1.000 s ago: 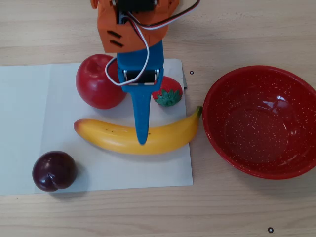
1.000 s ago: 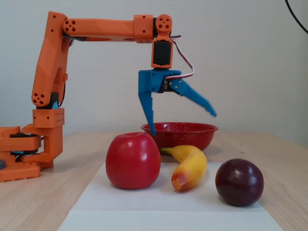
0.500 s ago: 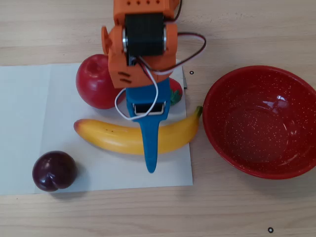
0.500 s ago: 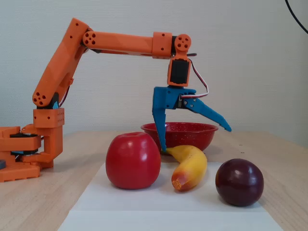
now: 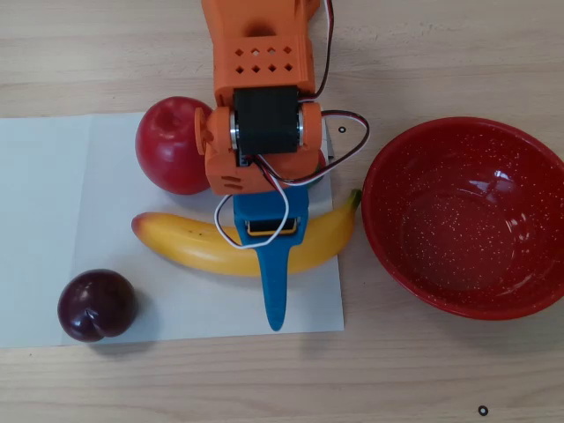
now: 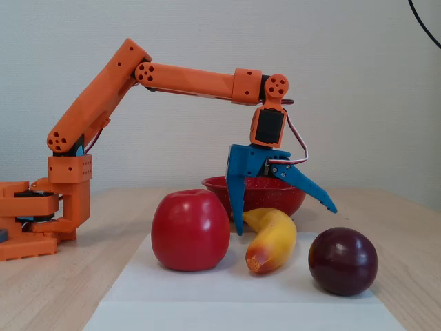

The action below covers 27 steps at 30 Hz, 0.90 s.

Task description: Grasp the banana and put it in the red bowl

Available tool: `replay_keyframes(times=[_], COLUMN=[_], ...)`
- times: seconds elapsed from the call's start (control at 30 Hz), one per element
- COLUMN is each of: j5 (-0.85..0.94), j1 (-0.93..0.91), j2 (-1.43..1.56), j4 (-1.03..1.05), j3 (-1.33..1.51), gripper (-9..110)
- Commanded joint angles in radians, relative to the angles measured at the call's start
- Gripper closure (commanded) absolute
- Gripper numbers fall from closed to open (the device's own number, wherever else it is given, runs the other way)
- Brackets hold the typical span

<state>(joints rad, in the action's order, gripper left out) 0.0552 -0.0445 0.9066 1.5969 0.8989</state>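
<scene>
Purple plum (image 6: pixel 342 261) nearest in the fixed view, then red apple (image 6: pixel 190 229) and banana (image 6: pixel 271 239) on white paper (image 5: pixel 53 220). Gripper (image 6: pixel 282 221): blue fingers spread wide, straddling the banana's middle, nothing held. Red bowl (image 6: pixel 289 196) behind, empty. Advice: lower fully, close squarely across the banana, clear of the apple.

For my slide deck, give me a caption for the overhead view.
Open blue pincer straddling the banana on white paper, red bowl empty.
</scene>
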Motion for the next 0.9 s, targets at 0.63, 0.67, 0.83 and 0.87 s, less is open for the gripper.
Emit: replay_keyframes(times=[0.63, 0.67, 0.83, 0.87], j5=[0.028, 0.028, 0.021, 0.018], j1=[-0.006, -0.005, 0.005, 0.005], j2=[-0.034, -0.032, -0.009, -0.003], j4=[0.006, 0.006, 0.005, 0.005], j3=[-0.133, -0.133, -0.132, -0.130], gripper=[43, 45, 62, 67])
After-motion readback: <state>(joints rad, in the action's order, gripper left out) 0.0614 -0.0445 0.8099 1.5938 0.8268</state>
